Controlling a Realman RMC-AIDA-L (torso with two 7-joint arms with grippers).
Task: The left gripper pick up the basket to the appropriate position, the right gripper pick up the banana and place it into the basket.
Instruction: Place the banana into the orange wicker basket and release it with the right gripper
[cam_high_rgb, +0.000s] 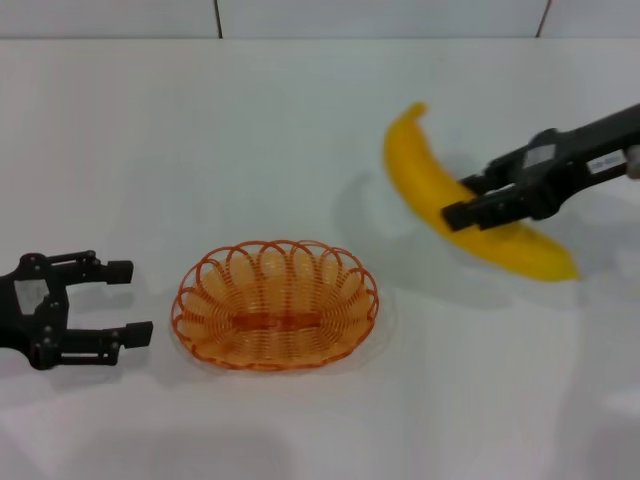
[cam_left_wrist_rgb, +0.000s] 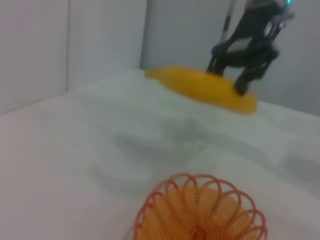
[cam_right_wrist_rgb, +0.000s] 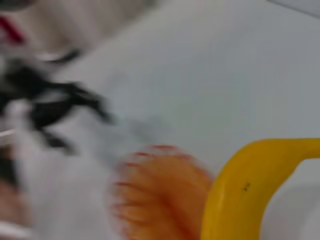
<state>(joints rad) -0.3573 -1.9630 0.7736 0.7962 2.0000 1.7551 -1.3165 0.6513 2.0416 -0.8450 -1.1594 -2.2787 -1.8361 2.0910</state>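
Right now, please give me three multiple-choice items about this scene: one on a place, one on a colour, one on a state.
1. Where is the banana?
A. In the basket
B. Held above the table
C. Beside the left gripper

2. What colour is the basket?
A. Orange
B. Blue
C. Green

3. How is the left gripper?
A. Shut on the basket
B. Open, empty
C. Holding the banana

Answers:
1 B: the right gripper clamps it, its shadow lying apart on the table.
2 A: orange wire.
3 B: fingers apart beside the basket.
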